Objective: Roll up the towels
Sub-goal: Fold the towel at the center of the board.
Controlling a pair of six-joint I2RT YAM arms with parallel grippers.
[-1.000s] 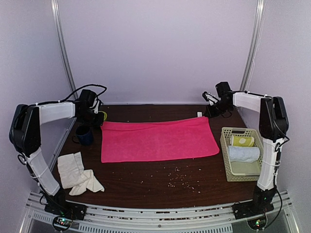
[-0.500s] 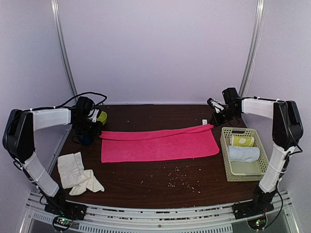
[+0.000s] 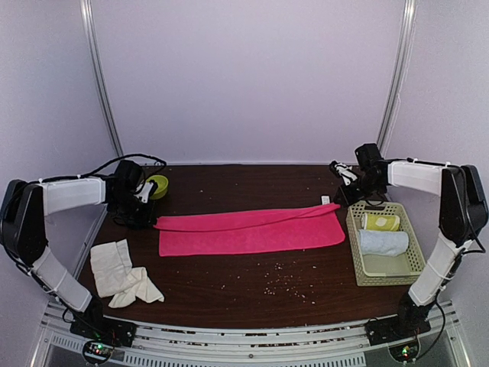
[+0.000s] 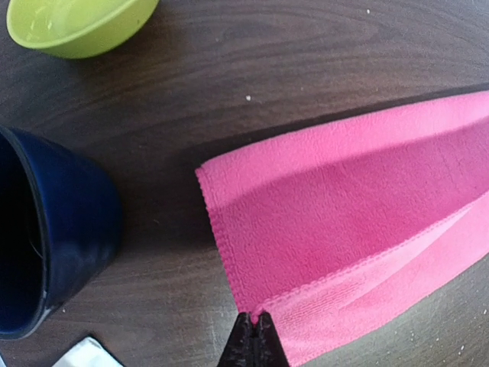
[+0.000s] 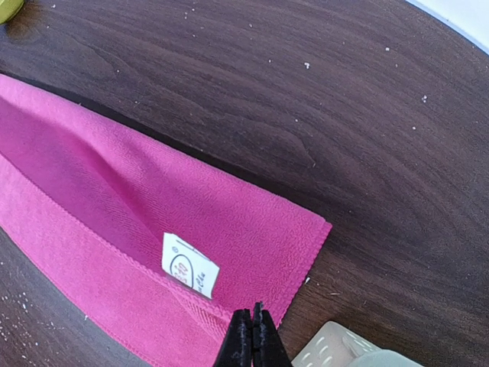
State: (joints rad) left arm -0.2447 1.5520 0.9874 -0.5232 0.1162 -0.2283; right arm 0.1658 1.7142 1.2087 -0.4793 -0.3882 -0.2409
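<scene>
Top external view is showing the cream towel (image 3: 122, 274) lying crumpled at 7 o'clock, not yet rolled. At the centre, the pink towel (image 3: 248, 232) is narrowing. Its far edge, already lifted a second ago, is coming over toward the near hem in a lengthwise fold, likely readying it for rolling. The left gripper (image 4: 256, 336) and right gripper (image 5: 252, 325) are each pinching a far corner. The basket (image 3: 353, 245) is sitting just beside the towel's 3 o'clock end, while the blue mug (image 4: 46, 237) and green bowl (image 4: 76, 27) are crowding 10 o'clock.

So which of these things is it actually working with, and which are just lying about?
In the job: pink towel.
Just lying about: cream towel, green bowl, blue mug, basket holding a yellow-green roll and a white roll.
</scene>
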